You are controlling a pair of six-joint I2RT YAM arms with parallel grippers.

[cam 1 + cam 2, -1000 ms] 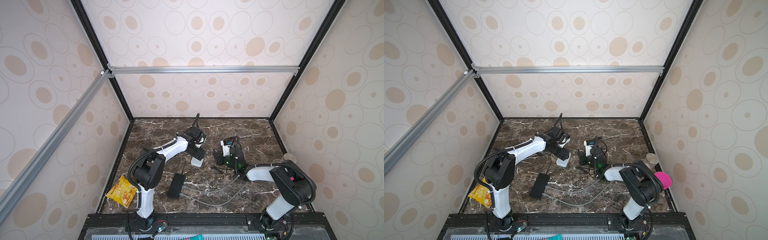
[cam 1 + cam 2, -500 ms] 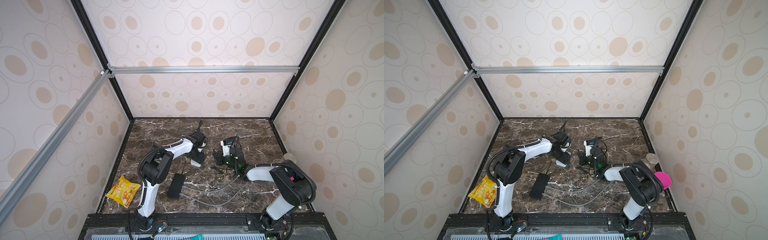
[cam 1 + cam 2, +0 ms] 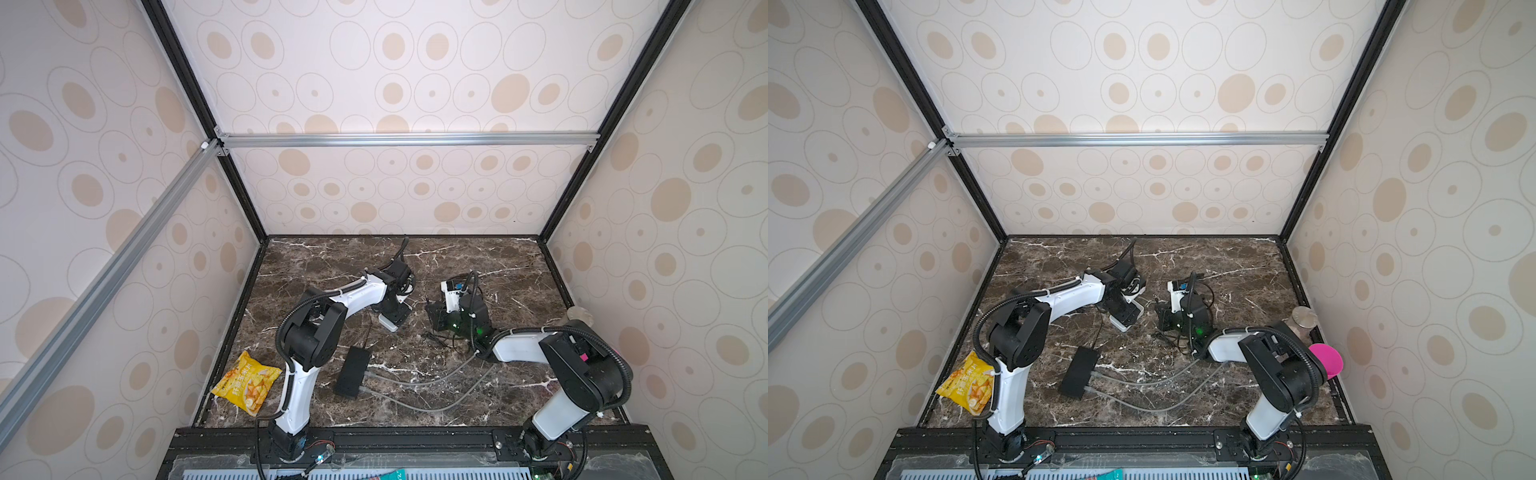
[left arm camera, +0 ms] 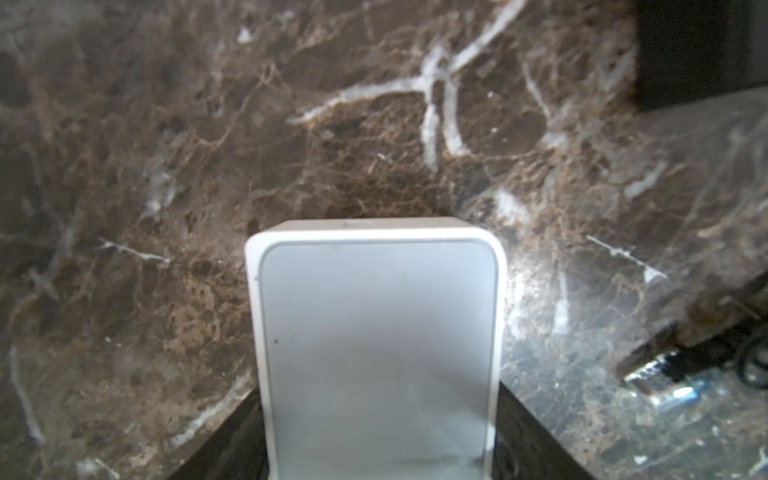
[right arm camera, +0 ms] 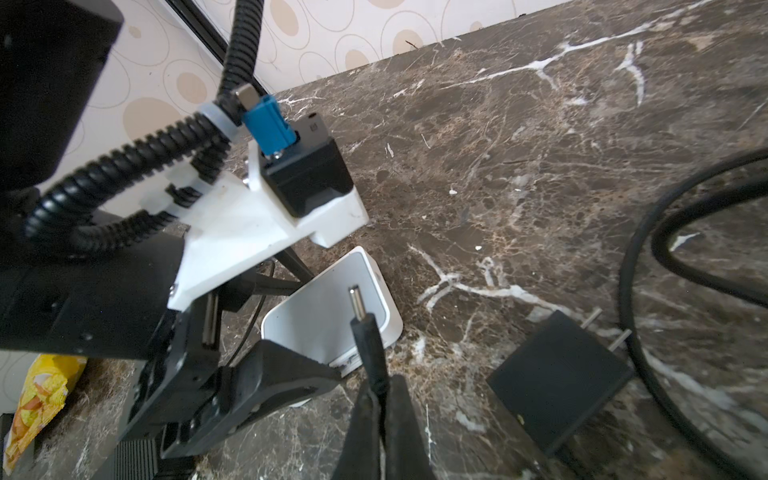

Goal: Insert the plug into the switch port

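Glossy dark-brown marble-look desk (image 3: 478, 266), white veins all over. Smack in the middle, lying flat: the switch (image 3: 391, 323), a small white plastic box with rounded corners and a smooth pale-grey top panel.

Then the plug (image 5: 356, 305): slim barrel type, shiny metal tip on a black rubbery sleeve. Clenched between the two black fingers (image 5: 405, 415) of the right gripper (image 5: 380, 392), tip sticking out past them, aimed at the switch, not plugged in. In both top views, parked at roughly 3 o'clock of the switch, near but apart.

Left gripper (image 4: 378, 395) down over the switch, black wedge-shaped fingers along both sides of the casing, right up against it. Can't tell whether actually squeezing or just hugging.

Left arm (image 3: 357, 297), white shells and black joints, reaching from its base at 7 o'clock, elbow bent up, forearm sloping to the middle, wrist tipped down. Right arm (image 3: 519, 351) from 5 o'clock, folded low, forearm almost level with the desk.

Also around: boxy black adapter (image 5: 557, 386) with two metal prongs near the right fingers, flat black box (image 3: 352, 371) with two grey cables at 7 o'clock of the switch, crinkly yellow snack bag (image 3: 247, 382) at the 8 o'clock edge.
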